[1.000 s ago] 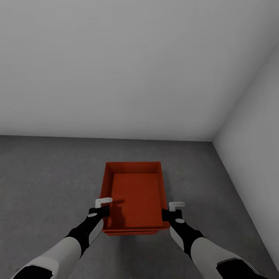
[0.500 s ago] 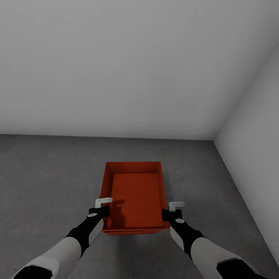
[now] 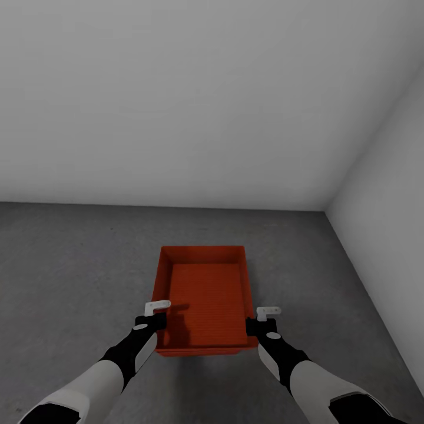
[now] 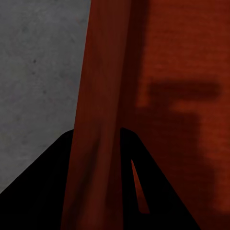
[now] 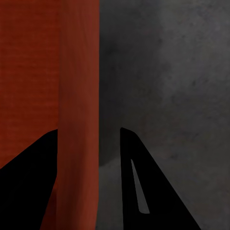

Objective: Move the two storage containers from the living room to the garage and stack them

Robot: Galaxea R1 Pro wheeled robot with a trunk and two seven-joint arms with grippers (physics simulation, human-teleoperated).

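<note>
The robot stands in the garage, facing a corner where two plain white walls (image 3: 206, 100) meet above the dark grey concrete floor (image 3: 70, 265). Two orange-red storage containers are in view: one lying between the two sets of jaws with its open top up, and the edge of the other right beneath it.

The left gripper (image 3: 154, 315) straddles the upper container's left long wall near its close end: in the left wrist view that wall (image 4: 100, 120) runs up between the two dark fingers, one inside the bin and one outside, with the jaws closed against it. The right gripper (image 3: 265, 321) straddles the opposite wall (image 5: 79, 110) in the same way, but there a clear gap shows between the wall and the outer finger, so I cannot tell whether these jaws are clamped or loosened.

The upper container looks to be on or just above the other one; whether it rests fully on that one cannot be told from these views.

As a judgement, the carry of this second bin is done or nearly done: it has reached the garage. What is left is to finish setting it on the other container and let go of it.
</note>
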